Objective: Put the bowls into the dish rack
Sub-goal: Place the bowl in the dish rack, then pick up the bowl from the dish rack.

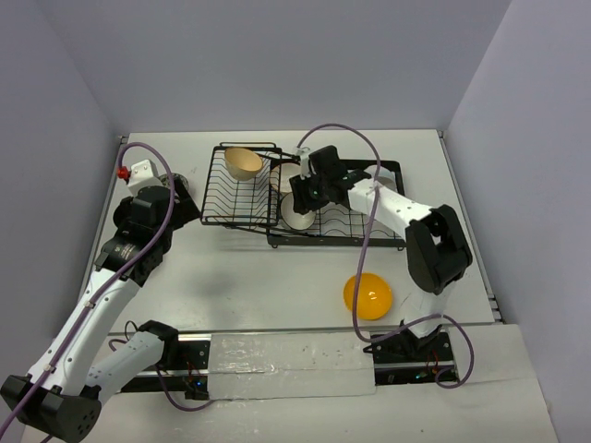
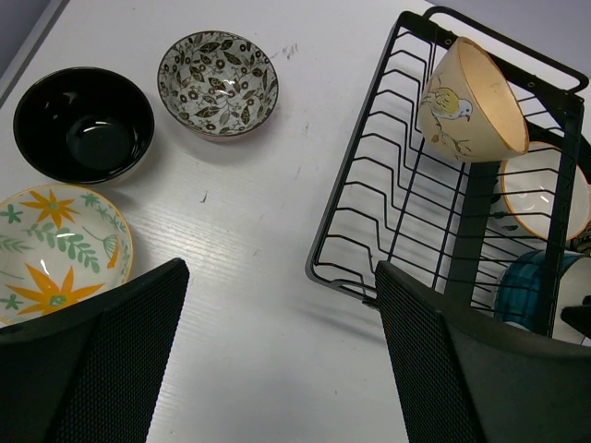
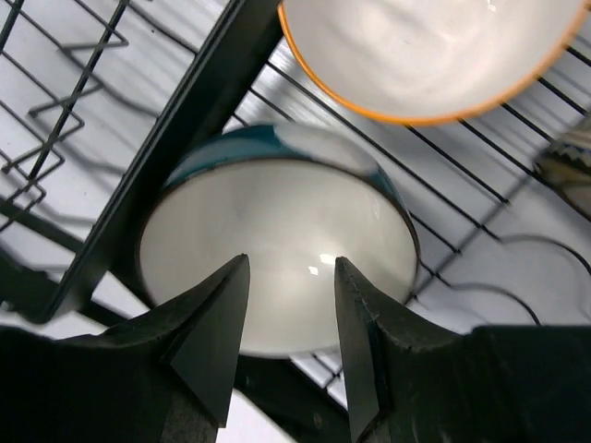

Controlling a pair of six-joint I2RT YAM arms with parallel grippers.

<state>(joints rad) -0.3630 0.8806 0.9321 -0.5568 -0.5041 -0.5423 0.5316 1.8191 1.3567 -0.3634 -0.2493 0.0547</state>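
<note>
Nearest the arm bases, one bright orange-yellow bowl (image 1: 367,295) sits upright on the white table (image 1: 277,277), outside the dish rack (image 1: 235,198) and just beside the right arm's lower link.

Left gripper (image 2: 277,277): fingers wide apart, holding nothing, hovering above bare table between the rack's left edge and three loose bowls. These are a cream bowl with orange flowers (image 2: 55,245), a black bowl (image 2: 83,123) and a leaf-patterned bowl (image 2: 218,83). All three stand upright on the table, left of the rack, close together.

The rack lies across the middle of the table, with the slotted tray section on the left and the basket section on the right.

Right gripper (image 3: 291,261): reaching over the seam between the sections, jaws partly apart and clamped on nothing. It is directly over a bowl that is teal outside and white inside (image 3: 277,212), lying against the dividing bar. Contact with that bowl cannot be determined.

Just beyond, a white bowl with an orange rim (image 3: 425,55) rests on the basket wires.

Farthest, a cream bowl bearing a bird motif (image 2: 471,100) is tilted on edge at the tray's far corner.
</note>
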